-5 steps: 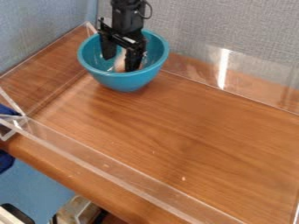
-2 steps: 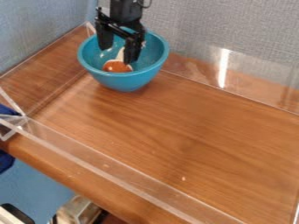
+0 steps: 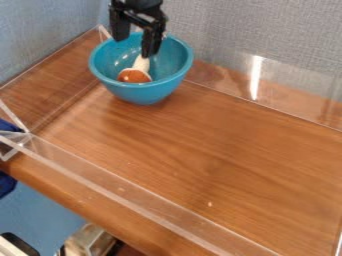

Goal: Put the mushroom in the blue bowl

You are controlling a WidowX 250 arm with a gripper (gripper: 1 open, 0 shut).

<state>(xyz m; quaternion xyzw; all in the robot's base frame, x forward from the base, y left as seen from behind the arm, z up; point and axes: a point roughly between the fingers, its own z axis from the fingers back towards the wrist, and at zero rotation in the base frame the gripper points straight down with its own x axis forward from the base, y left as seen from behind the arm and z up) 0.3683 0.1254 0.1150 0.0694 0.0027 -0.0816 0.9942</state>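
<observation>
The blue bowl (image 3: 139, 80) stands at the back left of the wooden table. Inside it lies the mushroom (image 3: 134, 74), its orange-brown cap showing with the cream stem to the right. My gripper (image 3: 135, 42) hangs just above the bowl's far rim, open, with nothing between its black fingers (image 3: 152, 42). It is clear of the mushroom.
A clear acrylic wall (image 3: 254, 75) rims the wooden table (image 3: 201, 150) on all sides. A grey fabric panel stands behind the bowl. The table's front edge drops off at the lower left.
The gripper has risen out of the bowl and shifted slightly back. The mushroom, hidden between the fingers before, now lies free in the bowl.
</observation>
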